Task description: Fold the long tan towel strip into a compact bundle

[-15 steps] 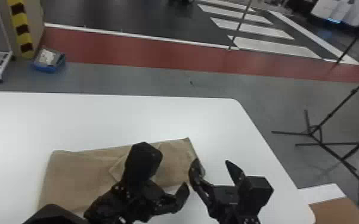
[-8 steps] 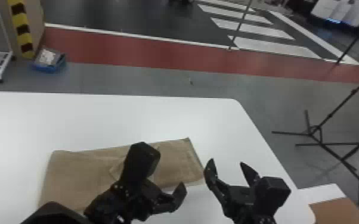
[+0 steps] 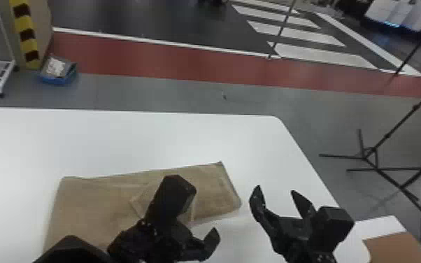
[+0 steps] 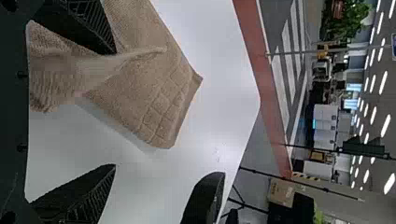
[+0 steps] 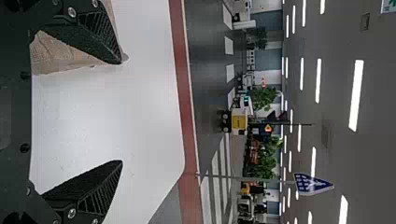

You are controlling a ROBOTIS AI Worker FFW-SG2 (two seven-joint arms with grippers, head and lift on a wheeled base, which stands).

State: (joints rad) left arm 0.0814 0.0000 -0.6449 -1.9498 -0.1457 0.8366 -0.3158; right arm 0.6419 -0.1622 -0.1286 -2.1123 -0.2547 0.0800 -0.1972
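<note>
The tan towel strip (image 3: pixel 87 206) lies across the white table (image 3: pixel 185 136), partly behind my left gripper (image 3: pixel 190 232) in the head view, its end just to the left of my right gripper (image 3: pixel 275 190). A raised fold (a floppy ridge, seen from the wrist) sits beside one left finger, but that gripper is spread wide and grips nothing. My right one points forward over the table, also wide and empty.
</note>
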